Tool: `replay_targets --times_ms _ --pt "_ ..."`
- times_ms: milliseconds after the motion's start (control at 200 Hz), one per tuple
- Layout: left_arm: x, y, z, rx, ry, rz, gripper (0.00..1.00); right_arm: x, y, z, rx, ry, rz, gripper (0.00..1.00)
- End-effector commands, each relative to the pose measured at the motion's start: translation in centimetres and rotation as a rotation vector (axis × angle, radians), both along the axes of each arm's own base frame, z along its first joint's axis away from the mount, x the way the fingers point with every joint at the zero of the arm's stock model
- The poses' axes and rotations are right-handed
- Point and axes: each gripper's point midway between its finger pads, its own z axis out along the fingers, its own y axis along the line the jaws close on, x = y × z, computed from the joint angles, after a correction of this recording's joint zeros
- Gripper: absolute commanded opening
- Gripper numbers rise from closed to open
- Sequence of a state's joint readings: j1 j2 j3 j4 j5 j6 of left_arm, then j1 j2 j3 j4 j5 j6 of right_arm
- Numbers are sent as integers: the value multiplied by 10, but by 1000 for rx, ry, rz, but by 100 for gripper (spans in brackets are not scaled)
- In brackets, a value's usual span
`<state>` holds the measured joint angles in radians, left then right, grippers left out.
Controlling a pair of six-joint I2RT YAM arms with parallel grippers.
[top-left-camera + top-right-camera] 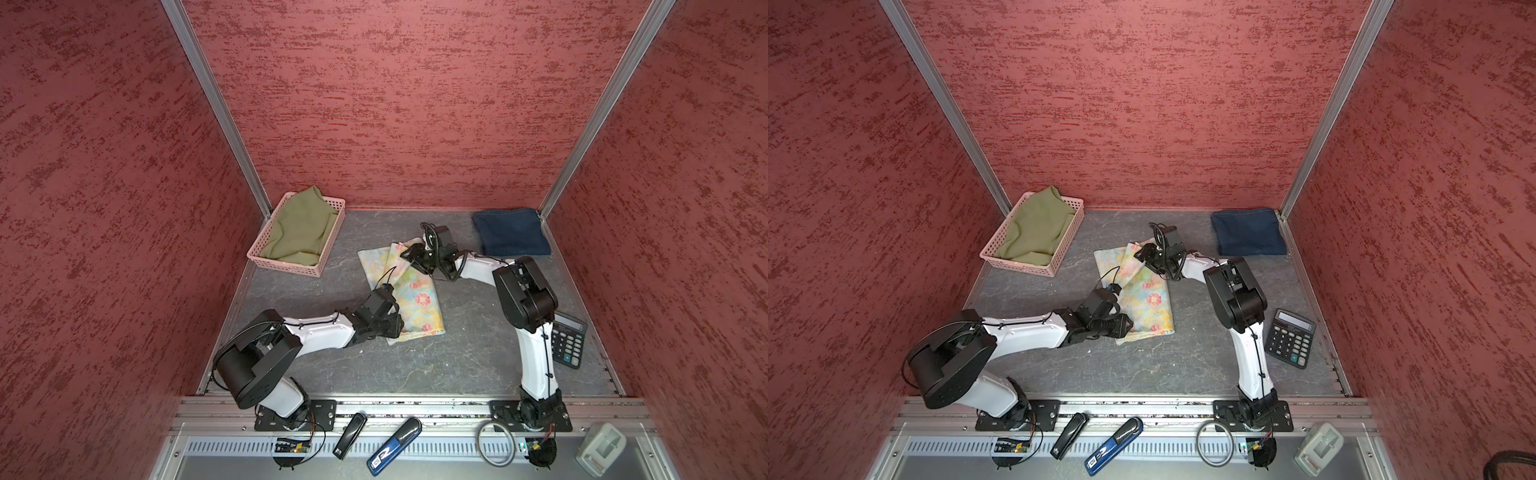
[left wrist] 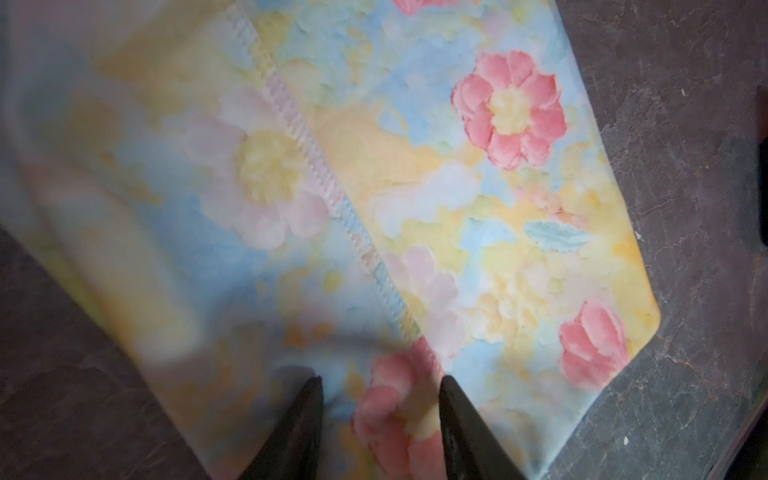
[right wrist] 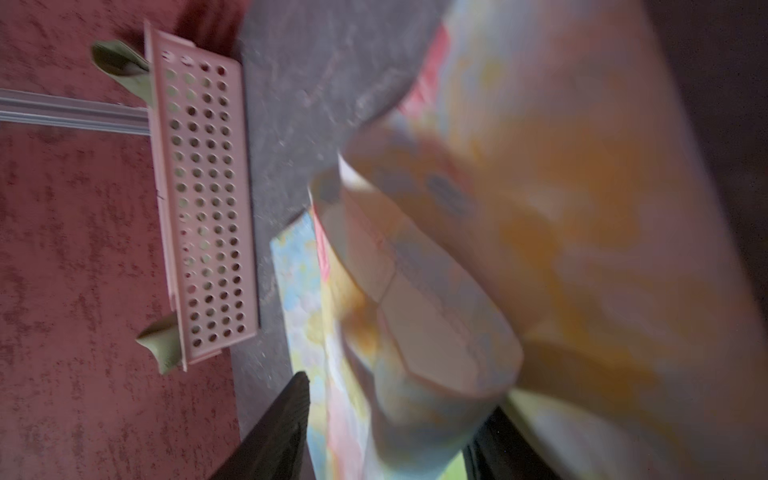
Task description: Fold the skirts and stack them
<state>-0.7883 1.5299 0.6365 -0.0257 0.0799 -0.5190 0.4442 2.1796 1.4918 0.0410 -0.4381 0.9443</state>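
Observation:
The floral skirt (image 1: 419, 299) (image 1: 1150, 299) lies lengthwise mid-table, partly folded. My left gripper (image 1: 397, 328) (image 1: 1129, 326) is at its near left corner. In the left wrist view, a bunched pink-flowered fold of the floral skirt (image 2: 457, 208) fills the gap between the fingers of the left gripper (image 2: 380, 380). My right gripper (image 1: 409, 253) (image 1: 1142, 251) is at the far end. In the right wrist view, the right gripper (image 3: 399, 392) is part open around a thick lifted fold of the floral skirt (image 3: 415, 311). The denim skirt (image 1: 511, 232) (image 1: 1248, 232) lies folded at the back right. The olive skirt (image 1: 299, 228) (image 1: 1034, 232) sits crumpled in the pink basket (image 1: 286, 264) (image 1: 1017, 262).
A black calculator (image 1: 567, 345) (image 1: 1291, 338) lies by the right wall beside the right arm. On the front rail sit a black stapler (image 1: 351, 434), a blue stapler (image 1: 395, 444), a tape ring (image 1: 494, 442) and a white device (image 1: 600, 449).

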Motion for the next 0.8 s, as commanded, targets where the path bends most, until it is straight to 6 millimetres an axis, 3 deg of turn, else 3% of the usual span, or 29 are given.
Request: replay_targets --times_ms 0,210,336,426,541,676,731,796 --pt "-21 13 -22 57 72 -18 46 22 27 62 105 -115 36 58" --pt "-20 11 -22 52 73 -17 46 26 72 130 180 -224 158 59" --pt "-18 9 -22 49 71 -20 46 25 65 146 135 -261 167 60" --pt "-18 7 -22 50 73 -25 46 22 35 150 6 -284 103 61" --pt "-17 6 -20 49 68 -34 47 2 -30 138 -113 -264 -4 62" --pt "-12 4 -1 35 27 -42 54 -56 -98 107 -191 -215 -72 65" --pt "-7 0 15 -16 2 -44 59 -82 -112 92 -234 -189 -64 67" --pt "1 -5 39 -103 -17 -29 75 -113 -119 73 -244 -140 -29 70"
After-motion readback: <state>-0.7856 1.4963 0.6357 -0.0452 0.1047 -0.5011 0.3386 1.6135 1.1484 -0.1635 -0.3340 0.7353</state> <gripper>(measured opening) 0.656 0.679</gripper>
